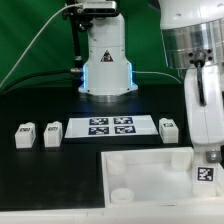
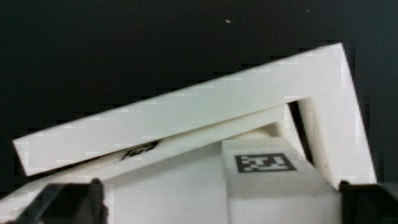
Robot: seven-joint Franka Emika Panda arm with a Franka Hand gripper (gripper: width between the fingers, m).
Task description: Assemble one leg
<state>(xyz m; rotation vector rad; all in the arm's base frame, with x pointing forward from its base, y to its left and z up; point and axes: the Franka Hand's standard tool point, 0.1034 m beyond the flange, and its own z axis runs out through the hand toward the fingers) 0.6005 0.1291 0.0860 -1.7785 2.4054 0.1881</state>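
Note:
My gripper is at the exterior view's right, by the right end of the large white panel. It is open around a leg, a small white piece whose square tag shows just below the fingers. In the wrist view the leg fills only the right part of the gap between the two dark fingertips, and it stands in a corner of the panel. Three more legs lie on the black table: two at the left, one right of centre.
The marker board lies flat between the loose legs, in front of the robot base. A round socket shows in the panel's near left corner. The arm's white body fills the right side of the exterior view.

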